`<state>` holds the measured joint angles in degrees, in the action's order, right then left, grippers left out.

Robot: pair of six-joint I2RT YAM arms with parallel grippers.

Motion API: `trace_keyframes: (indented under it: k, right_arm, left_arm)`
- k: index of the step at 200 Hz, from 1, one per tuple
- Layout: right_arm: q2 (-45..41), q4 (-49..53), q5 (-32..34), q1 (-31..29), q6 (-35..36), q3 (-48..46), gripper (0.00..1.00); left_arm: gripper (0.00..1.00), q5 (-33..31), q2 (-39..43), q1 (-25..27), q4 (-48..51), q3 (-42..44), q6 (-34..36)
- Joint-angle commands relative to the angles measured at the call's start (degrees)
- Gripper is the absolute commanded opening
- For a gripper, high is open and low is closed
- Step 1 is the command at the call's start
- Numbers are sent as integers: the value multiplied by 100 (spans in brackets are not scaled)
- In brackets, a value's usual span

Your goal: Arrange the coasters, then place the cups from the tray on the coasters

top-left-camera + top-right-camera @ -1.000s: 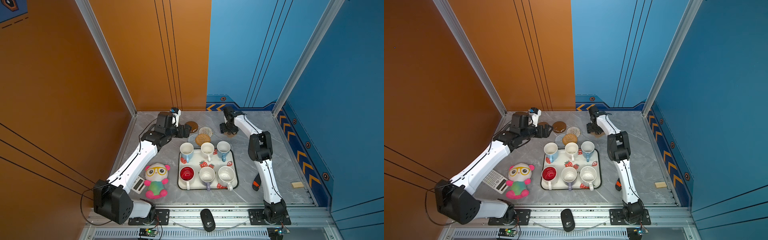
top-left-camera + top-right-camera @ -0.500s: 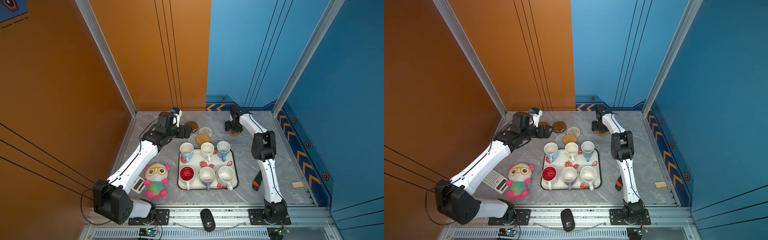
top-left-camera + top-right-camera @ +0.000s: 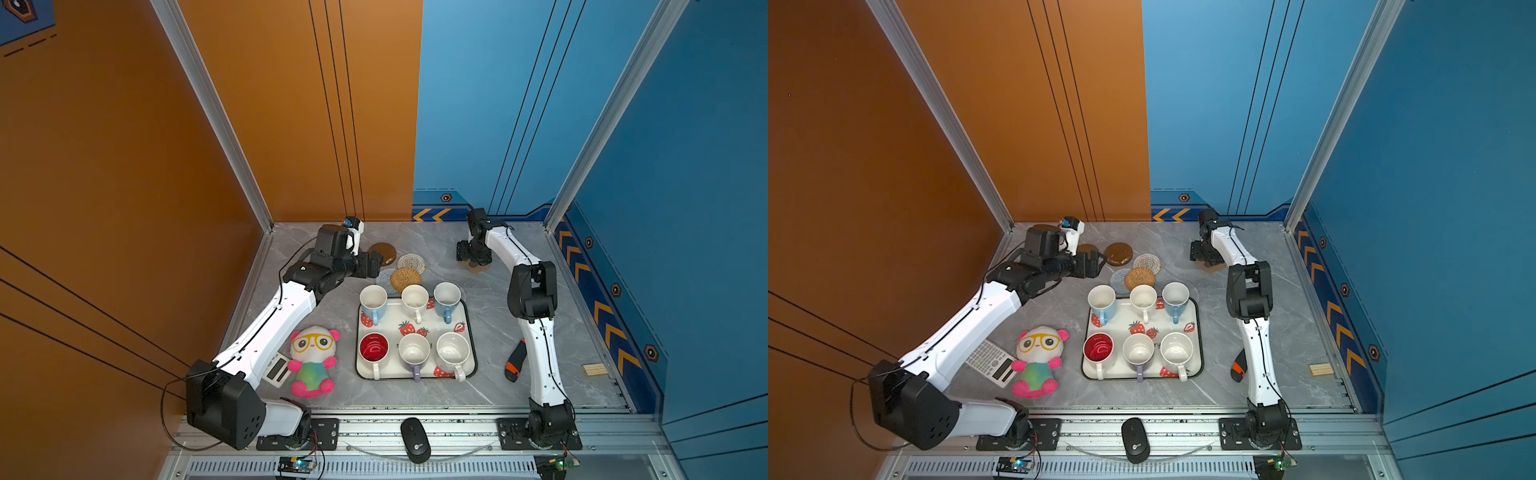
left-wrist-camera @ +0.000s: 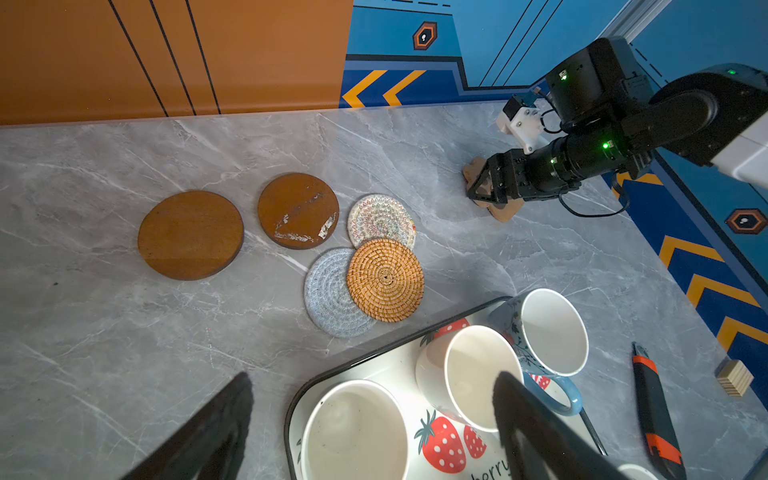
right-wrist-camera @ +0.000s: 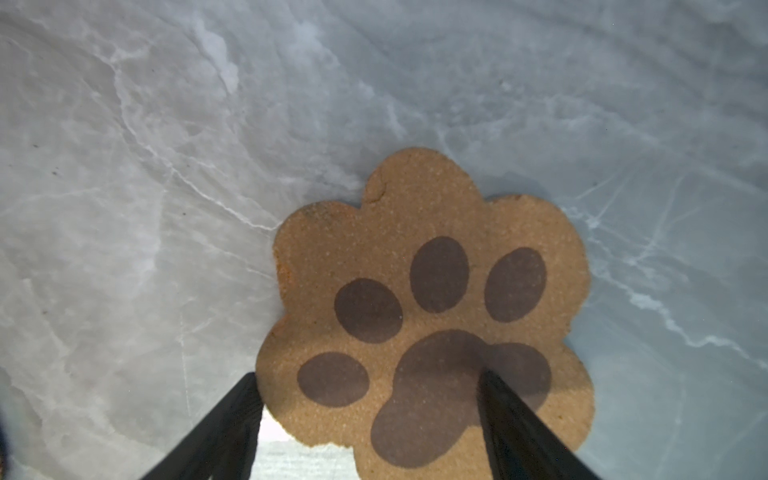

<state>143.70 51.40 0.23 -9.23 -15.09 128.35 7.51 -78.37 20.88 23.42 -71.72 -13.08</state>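
Here, six cups (image 3: 414, 298) on one tray (image 3: 392, 322), six coasters (image 4: 385, 279) — two brown discs (image 4: 190, 235), three woven rounds (image 4: 332, 295), one paw mat (image 5: 415, 208) — left gripper (image 4: 374, 380), right gripper (image 5: 368, 376) both open-jawed

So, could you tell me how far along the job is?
Done: two brown discs lie apart. In hand: the open right gripper is over the paw coaster; the left gripper is open. Remaining: three woven coasters overlap, and all six cups stand on the tray.
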Motion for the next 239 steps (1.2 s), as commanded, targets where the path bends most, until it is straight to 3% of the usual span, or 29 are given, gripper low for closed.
trace_keyframes:
  k: [1,94,146,178,198,209,239]
  right_arm:
    - [66,365,188,196,-117,-241,78]
    - [-66,362,35,311,-168,-265,81]
    - [-630,38,-359,198,-249,-260,88]
    - [-950,-170,-657,-44,-270,-223,86]
    - [-978,-315,-1060,-257,-369,-161,79]
    - [-896,-316,-1245,-385,-389,-41,69]
    - [-464,-357,-1775,-768,-485,434,31]
  left_arm:
    - [91,-100,133,73,93,-123,96]
    - [92,-162,238,100,118,-70,113]
    - [91,-171,192,126,118,-101,87]
    - [92,-142,90,152,119,-138,69]
    - [91,-144,26,165,118,-157,78]
    - [91,-144,-9,161,119,-175,69]
    - [91,-133,-111,184,119,-223,52]
